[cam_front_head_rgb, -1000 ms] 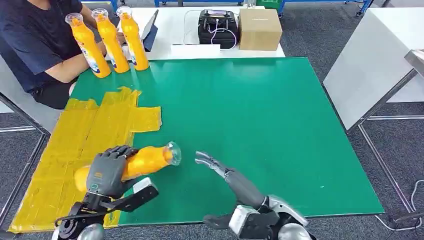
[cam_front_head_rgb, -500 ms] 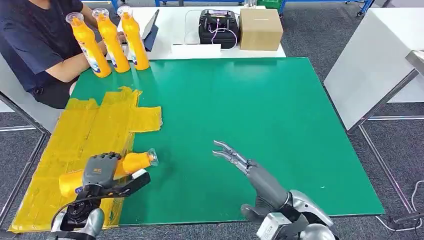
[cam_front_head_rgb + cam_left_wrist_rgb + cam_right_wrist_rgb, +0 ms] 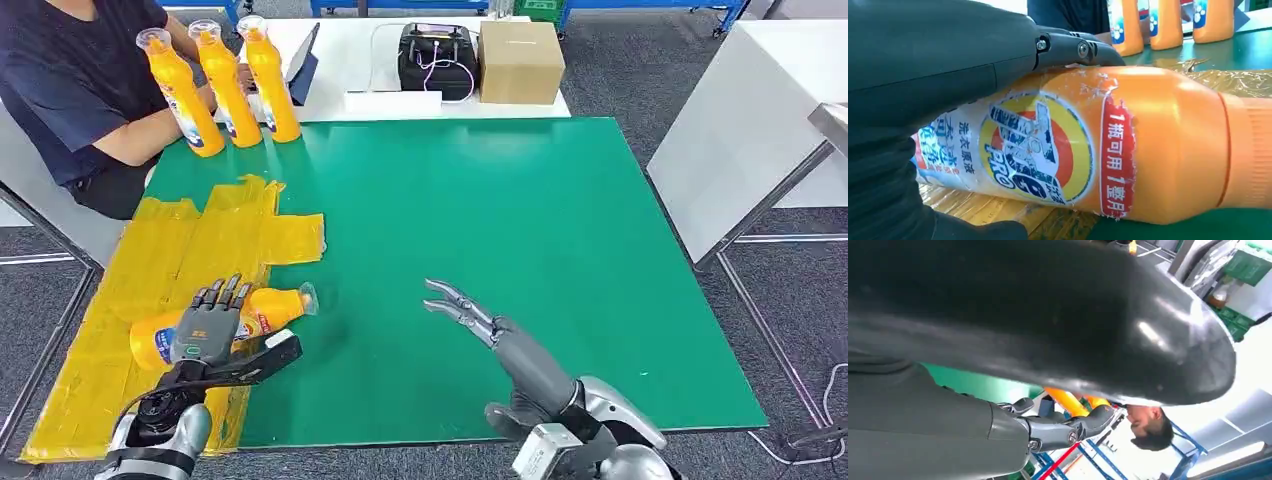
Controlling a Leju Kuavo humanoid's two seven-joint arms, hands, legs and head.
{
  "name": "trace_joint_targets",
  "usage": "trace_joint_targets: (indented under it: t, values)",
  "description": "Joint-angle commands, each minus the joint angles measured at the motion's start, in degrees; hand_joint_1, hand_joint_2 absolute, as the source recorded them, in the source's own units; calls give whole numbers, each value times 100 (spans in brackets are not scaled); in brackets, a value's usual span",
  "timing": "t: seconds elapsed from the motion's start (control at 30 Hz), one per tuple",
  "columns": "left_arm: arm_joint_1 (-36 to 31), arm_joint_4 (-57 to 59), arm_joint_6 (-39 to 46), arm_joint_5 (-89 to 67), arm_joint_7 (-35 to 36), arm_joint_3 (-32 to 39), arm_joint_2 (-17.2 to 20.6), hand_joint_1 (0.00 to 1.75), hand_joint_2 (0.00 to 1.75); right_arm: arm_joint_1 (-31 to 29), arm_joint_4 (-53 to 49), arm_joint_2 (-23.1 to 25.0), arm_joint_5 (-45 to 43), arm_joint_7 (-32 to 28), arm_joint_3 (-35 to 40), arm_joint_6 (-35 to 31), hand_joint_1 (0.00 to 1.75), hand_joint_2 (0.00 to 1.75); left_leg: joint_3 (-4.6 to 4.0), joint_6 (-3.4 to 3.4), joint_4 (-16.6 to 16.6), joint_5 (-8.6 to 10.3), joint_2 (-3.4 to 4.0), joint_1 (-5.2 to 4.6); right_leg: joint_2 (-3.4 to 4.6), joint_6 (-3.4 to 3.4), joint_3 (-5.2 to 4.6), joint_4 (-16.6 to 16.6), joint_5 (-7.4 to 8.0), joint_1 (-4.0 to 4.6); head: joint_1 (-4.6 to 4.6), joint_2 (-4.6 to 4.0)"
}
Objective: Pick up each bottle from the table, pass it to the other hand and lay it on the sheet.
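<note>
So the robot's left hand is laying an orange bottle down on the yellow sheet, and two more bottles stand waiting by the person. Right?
Nearly. The head view shows three bottles standing by the person, not two. The left hand and the lying bottle on the sheet are as you say.

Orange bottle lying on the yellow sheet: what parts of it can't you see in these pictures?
- Head view: the left hand covers the middle of the bottle.
- Left wrist view: its cap is cut off by the picture's edge, and the hand hides its base.
- Either view: whether the fingers press or just rest on it.
</note>
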Motion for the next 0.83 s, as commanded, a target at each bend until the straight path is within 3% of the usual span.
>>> trace_joint_targets:
  t: [0.03, 0.1, 0.13, 0.23, 0.33, 0.47, 0.6, 0.7, 0.83]
  values:
    - [558, -1054, 351, 125, -111, 22, -30, 0, 175, 211, 179, -13, 180, 34, -40, -143, 0, 0, 7, 1, -4, -4, 13, -2, 11, 2, 4, -4, -2, -2, 0, 0]
    - [964, -2105, 802, 478, -369, 66, -239, 0, 175, 620, -5, 38, 457, 14, -172, -345, 0, 0, 2, 1, -1, -9, 13, 0, 10, 3, 1, -4, -5, 0, 0, 0]
    - [1156, -2634, 932, 806, -524, 78, -376, 0, 0, 796, -84, 70, 578, 14, -212, -440, 0, 0, 1, 1, 2, -13, 15, -1, 10, 4, 0, -2, -9, 0, 0, 0]
    - [1784, -4311, 126, 4302, -1550, 272, -1171, 0, 0, 1603, -395, 742, 1283, -157, -513, -1201, 0, 0, -29, 3, 16, -17, -9, 3, -15, 5, -23, 5, -19, 3, -2, 0]
    - [2675, -5228, -579, 5936, -2154, -112, -1404, 0, 0, 1987, -439, 1256, 1850, 82, -225, -1925, 0, 0, -51, 2, 11, -18, 2, 3, 4, 5, -50, 2, -15, 0, 2, 0]
    - [2789, -5225, -423, 5785, -2331, -1114, -1142, 0, 0, 1800, -98, 1221, 1844, 136, -124, -2170, 0, 0, -37, -2, 5, -39, 36, -4, 37, 5, -46, -1, -17, -3, 0, 0]
    - [2594, -5039, -404, 6198, -2207, -1197, -983, 0, 0, 1758, -125, 1264, 1644, 24, -241, -2031, 0, 0, -48, -1, 2, -25, -3, -7, 0, 8, -60, -4, -20, -4, 2, 0]
    - [2640, -4949, -654, 6698, -2217, -1238, -952, 0, 0, 1792, -167, 1317, 1663, 3, -285, -2019, 0, 0, -32, -6, -5, -26, 12, -11, 17, 13, -92, -3, -22, -9, 0, 0]
    - [2650, -4760, -991, 7163, -2293, -1568, -958, 0, 0, 1648, -83, 1459, 1913, -63, -204, -2025, 0, 0, -33, 0, -7, -23, 10, -8, 16, 13, -65, -8, -19, -6, 2, 0]
